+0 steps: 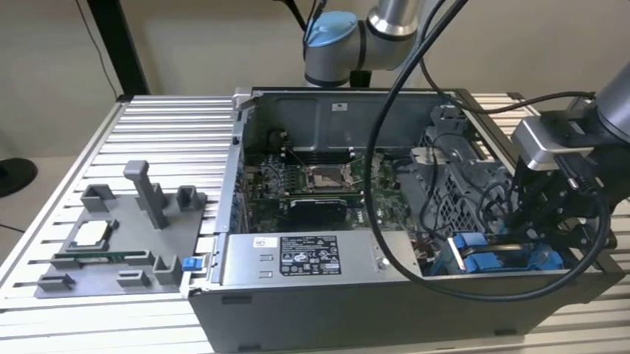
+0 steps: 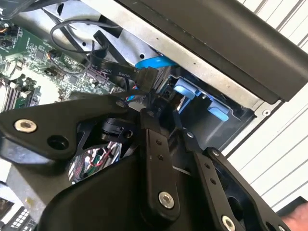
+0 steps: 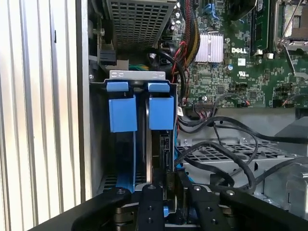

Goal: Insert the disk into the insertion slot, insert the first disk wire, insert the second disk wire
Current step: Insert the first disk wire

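Black gripper [image 3: 171,195] hovers at lower centre by the disk [image 3: 156,144], which sits edge-on in the insertion slot [image 3: 137,75]; its grip I cannot tell. Rigid, shock-sensitive, I'd judge: best held by its blue frame [image 3: 161,111].

disk [image 3: 161,144] in insertion slot [image 3: 137,75], cables [image 3: 216,159] beside

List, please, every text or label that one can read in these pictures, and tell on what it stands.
White sticker on the power-supply box: print too small to read.
Flat black cable: white lettering, partly covered, not readable whole.
Motherboard: white markings, too small to read reliably.
Nothing can be quoted with certainty.
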You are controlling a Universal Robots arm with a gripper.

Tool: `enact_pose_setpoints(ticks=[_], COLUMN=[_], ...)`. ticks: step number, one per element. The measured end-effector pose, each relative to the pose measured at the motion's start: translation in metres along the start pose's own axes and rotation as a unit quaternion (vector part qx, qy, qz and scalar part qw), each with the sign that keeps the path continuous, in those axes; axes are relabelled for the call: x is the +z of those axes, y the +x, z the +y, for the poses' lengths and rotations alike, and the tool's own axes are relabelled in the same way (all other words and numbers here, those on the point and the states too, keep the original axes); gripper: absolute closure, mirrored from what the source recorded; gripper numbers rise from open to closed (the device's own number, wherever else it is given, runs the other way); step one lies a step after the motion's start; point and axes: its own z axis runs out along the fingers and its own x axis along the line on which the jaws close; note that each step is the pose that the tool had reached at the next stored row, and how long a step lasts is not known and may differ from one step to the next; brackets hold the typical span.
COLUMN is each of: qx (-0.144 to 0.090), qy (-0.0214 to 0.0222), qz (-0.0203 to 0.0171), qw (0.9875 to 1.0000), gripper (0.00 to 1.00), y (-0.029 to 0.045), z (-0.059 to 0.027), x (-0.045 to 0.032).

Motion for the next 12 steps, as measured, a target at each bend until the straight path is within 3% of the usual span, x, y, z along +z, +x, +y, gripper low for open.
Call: enact_pose_setpoints(ticks=[5, 12], qx=[0.000, 0.000], qy=[-0.0001, -0.0001], qz=[-0.0045, -0.0049], qw=[1.0000, 1.0000], gripper=[0.00, 0.00], y=[-0.0020, -0.0063], z=[0.0001, 0.0002], x=[-0.0131, -0.0402])
